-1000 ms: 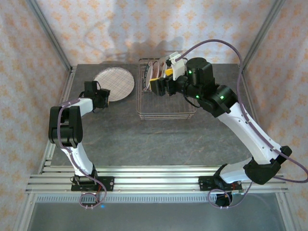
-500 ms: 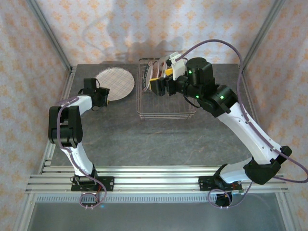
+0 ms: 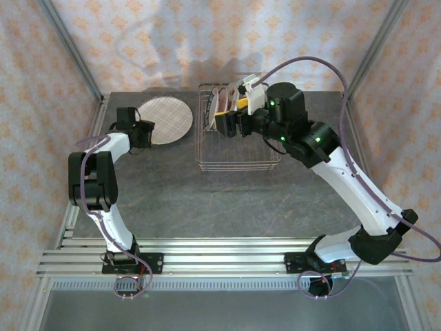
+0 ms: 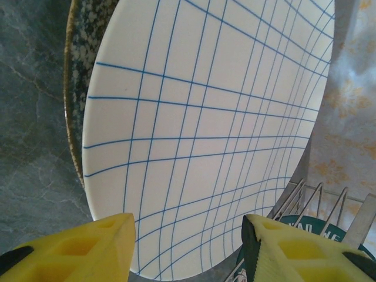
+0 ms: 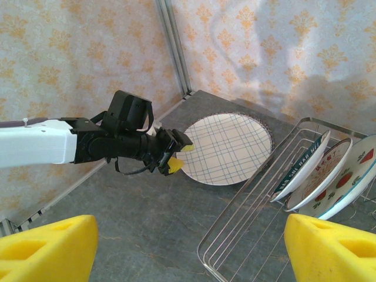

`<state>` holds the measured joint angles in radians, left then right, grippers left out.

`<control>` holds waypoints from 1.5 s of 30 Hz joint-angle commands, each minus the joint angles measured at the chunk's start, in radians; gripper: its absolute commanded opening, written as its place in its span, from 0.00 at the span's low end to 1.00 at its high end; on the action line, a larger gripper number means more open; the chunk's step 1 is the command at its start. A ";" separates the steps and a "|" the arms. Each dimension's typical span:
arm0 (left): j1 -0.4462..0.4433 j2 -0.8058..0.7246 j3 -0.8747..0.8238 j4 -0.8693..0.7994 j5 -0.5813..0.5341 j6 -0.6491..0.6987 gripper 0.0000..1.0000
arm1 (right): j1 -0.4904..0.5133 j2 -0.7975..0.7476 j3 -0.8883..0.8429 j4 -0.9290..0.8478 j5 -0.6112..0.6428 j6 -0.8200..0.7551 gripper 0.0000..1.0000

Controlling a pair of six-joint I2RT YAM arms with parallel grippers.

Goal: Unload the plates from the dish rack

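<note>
Rising a little since a second ago, the left claw [image 5: 179, 157] now sits at the near-left edge of the grid plate [image 3: 165, 118], while the right arm and everything else keep their places. Its yellow fingers [image 4: 88, 247] stand apart with nothing clamped; in the left wrist view the plate's rim lies just beyond the tips. That grid plate lies flat on the worktop [image 3: 207, 200], left of the rack [image 3: 238, 167], stacked on a speckled plate [image 4: 88, 35] whose rim peeks out on one side. In the rack three plates stand on edge, leaning among the tines at its far-left end: a dark-rimmed one [image 5: 302, 167] nearest the stack, a red-print one [image 5: 332, 170] behind it, and a third [image 5: 359, 176] partly cut off by the picture's edge. Bare wire takes up the near stretch of the rack. The right claw [image 5: 189, 226] hovers over the rack beside those plates, fingers spread wide and gripping nothing. The stack's far edge is near the back wall [image 3: 207, 48], and a narrow strip of worktop separates it from the rack's left side. Open grey worktop runs from the rack's near side to the arm bases, and a smaller patch lies left of the stack up to the frame rail [image 3: 98, 114].
</note>
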<state>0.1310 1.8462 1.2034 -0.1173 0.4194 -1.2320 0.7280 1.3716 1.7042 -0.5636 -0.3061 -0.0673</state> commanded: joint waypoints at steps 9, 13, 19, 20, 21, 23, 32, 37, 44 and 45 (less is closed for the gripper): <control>-0.109 -0.051 0.070 -0.220 0.084 0.014 0.78 | 0.005 -0.005 0.021 -0.010 0.039 0.017 0.83; -0.131 0.012 0.123 -0.175 0.118 -0.023 0.87 | 0.005 0.003 0.032 -0.018 0.038 0.018 0.83; -0.136 0.125 0.224 -0.168 0.126 -0.044 0.85 | 0.005 -0.005 0.029 -0.028 0.050 0.017 0.83; -0.136 0.139 0.240 -0.171 0.133 -0.050 0.85 | 0.005 -0.009 0.026 -0.030 0.057 0.016 0.83; -0.136 0.151 0.255 -0.174 0.138 -0.054 0.85 | 0.005 -0.011 0.024 -0.030 0.061 0.015 0.83; -0.138 0.164 0.274 -0.179 0.142 -0.064 0.85 | 0.006 -0.016 0.021 -0.030 0.066 0.013 0.83; -0.153 0.209 0.329 -0.213 0.157 -0.065 0.87 | 0.005 -0.003 0.024 -0.027 0.073 0.015 0.83; -0.155 0.191 0.329 -0.210 0.129 -0.059 0.87 | 0.005 0.003 0.032 -0.030 0.076 0.009 0.83; -0.201 0.101 0.322 -0.216 0.060 0.004 0.88 | 0.005 0.014 0.017 -0.025 0.119 0.019 0.85; -0.212 0.078 0.308 -0.202 0.048 0.009 0.88 | 0.004 0.025 0.023 -0.027 0.152 0.029 0.86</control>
<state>-0.0498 2.0228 1.5146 -0.3157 0.5186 -1.2613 0.7280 1.3769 1.7042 -0.5873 -0.2283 -0.0582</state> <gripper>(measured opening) 0.882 0.854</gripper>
